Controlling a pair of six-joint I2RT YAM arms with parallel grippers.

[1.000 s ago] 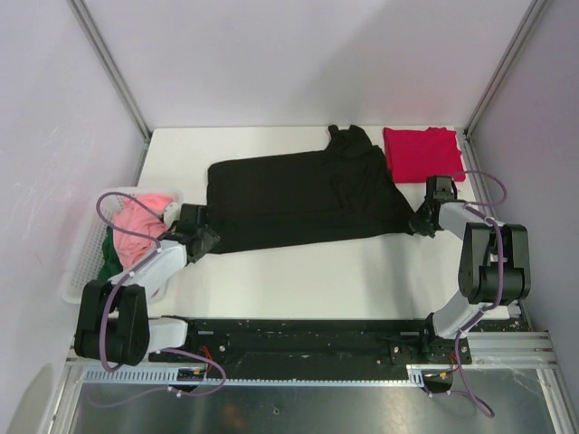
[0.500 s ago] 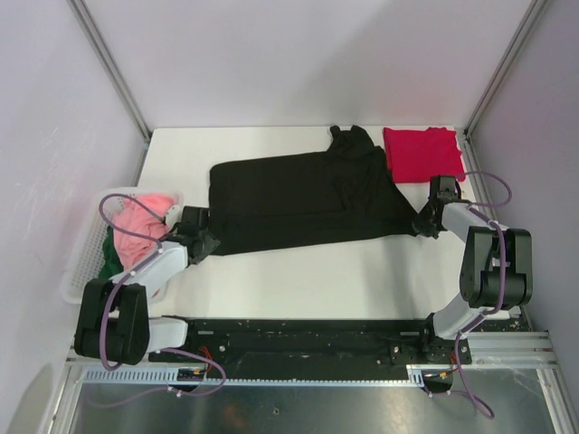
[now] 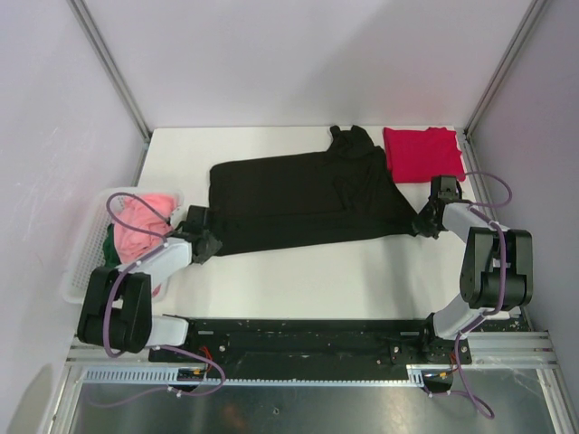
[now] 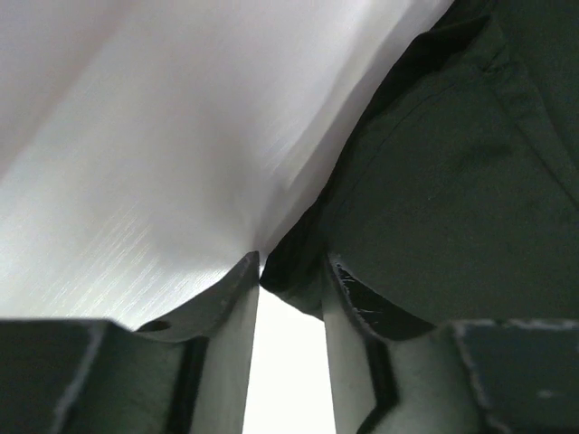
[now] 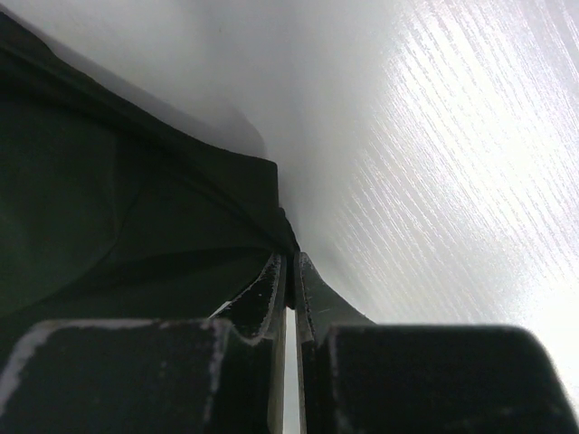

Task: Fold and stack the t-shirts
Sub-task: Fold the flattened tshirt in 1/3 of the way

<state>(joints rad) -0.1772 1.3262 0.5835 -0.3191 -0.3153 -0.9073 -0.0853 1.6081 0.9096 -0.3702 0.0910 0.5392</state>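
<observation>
Pale lilac walls and aluminium corner posts close in a white counter (image 3: pixel 298 271). At its left edge stands a white lattice basket (image 3: pixel 77 269) holding a pink garment (image 3: pixel 145 217) and a dark green garment (image 3: pixel 110 249), both crumpled and not yet folded. Just right of the basket the left arm (image 3: pixel 158 260) reaches to the near-left corner of the black t-shirt (image 3: pixel 308 194). In the left wrist view its jaws stand apart with the hem corner lying in the gap between them, not yet pinched. The black t-shirt lies spread flat across the middle of the counter, its length running left to right and its neck end bunched toward the far right. Beyond that end, in the far right corner, a red t-shirt (image 3: pixel 423 152) lies folded into a neat square, just beside the black one. The right arm (image 3: pixel 460 215) meets the near-right corner of the black shirt, and the right wrist view shows its jaws all but shut, with the cloth corner nipped at the tips. The step in hand looks like taking both near corners to smooth the shirt out. The next move probably calls for the left jaws to clamp the hem, then for both arms to pull the shirt smooth.
</observation>
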